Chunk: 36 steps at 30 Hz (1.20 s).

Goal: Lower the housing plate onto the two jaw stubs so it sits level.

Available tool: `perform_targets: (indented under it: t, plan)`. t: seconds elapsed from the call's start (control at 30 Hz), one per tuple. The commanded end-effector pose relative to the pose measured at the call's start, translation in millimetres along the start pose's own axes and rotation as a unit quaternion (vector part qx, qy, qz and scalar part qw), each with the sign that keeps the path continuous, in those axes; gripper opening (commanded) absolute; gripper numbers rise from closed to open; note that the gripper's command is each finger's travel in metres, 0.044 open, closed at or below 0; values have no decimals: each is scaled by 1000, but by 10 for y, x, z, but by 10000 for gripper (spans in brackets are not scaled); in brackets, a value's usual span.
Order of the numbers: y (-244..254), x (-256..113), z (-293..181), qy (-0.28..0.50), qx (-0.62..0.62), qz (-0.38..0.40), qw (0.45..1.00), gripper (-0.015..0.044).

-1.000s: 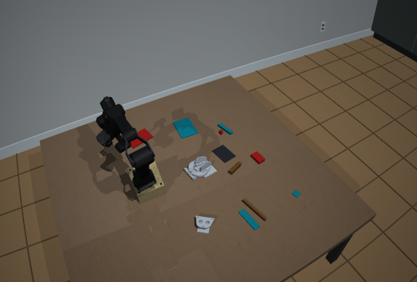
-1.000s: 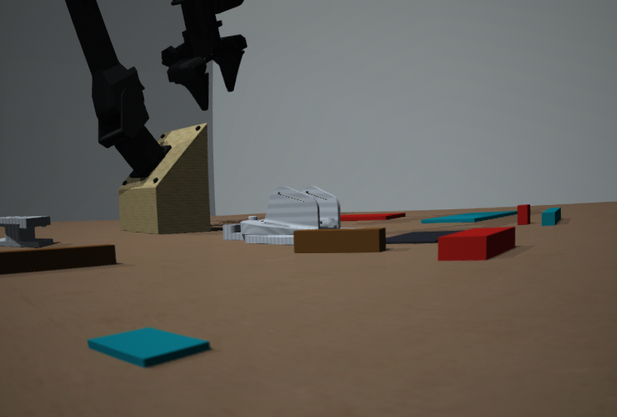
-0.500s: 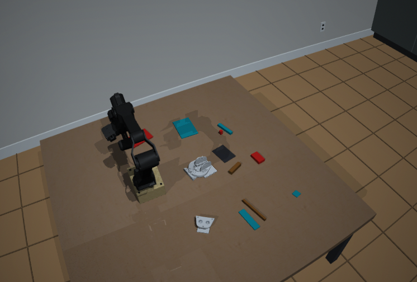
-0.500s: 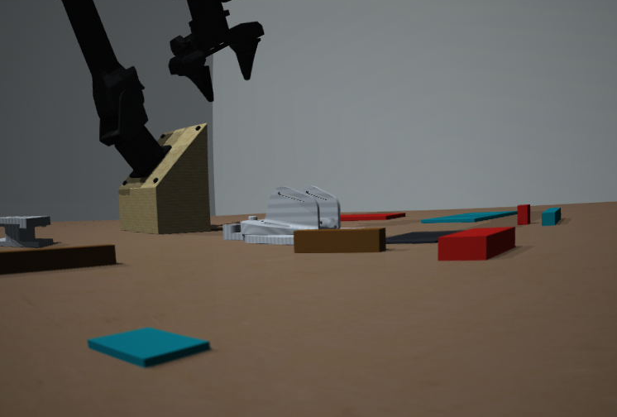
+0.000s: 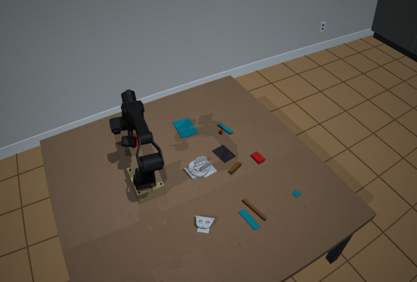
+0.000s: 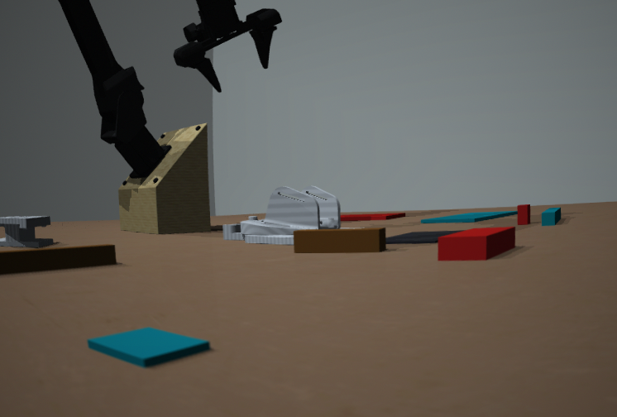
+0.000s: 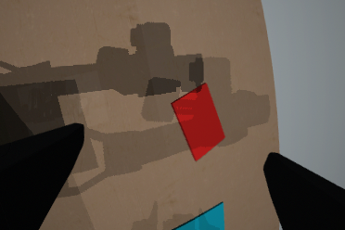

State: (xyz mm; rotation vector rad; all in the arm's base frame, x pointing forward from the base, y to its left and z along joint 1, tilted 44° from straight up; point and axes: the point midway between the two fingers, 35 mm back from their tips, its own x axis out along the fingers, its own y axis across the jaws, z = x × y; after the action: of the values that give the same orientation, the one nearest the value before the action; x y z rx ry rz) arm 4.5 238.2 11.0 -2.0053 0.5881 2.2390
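Note:
A white base assembly (image 5: 205, 173) (image 6: 267, 231) sits on the table right of the arm's block, with two upright rounded jaws (image 5: 205, 165) (image 6: 292, 208) standing on it side by side. A small white part with two round holes, which looks like the housing plate (image 5: 204, 221) (image 6: 20, 230), rests apart from it on the table, toward the front in the top view and at the left edge in the exterior view. My gripper (image 6: 242, 79) (image 7: 179, 149) is wide open and empty, high above the back left of the table, away from both white parts. Neither white part shows in the wrist view.
A red sheet (image 7: 198, 122) lies below my gripper. A teal sheet (image 5: 185, 127) and black sheet (image 5: 223, 153) lie behind the base assembly. A brown block (image 5: 234, 167) and red block (image 5: 257, 156) lie right of it. A brown bar (image 5: 254, 209) and teal strip (image 5: 249, 219) lie right of the plate.

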Motion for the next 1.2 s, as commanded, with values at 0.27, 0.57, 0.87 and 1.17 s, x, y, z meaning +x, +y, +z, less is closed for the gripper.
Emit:
perform_targets:
  t: [0.27, 0.57, 0.87, 1.17]
  plan:
    - [-75, -158, -318, 8, 146, -29, 989, 440]
    - [-101, -254, -554, 12, 250, -47, 967, 440]
    - [-98, -352, -783, 11, 351, -64, 934, 440]
    - [-72, -442, -1023, 12, 449, -80, 890, 440]
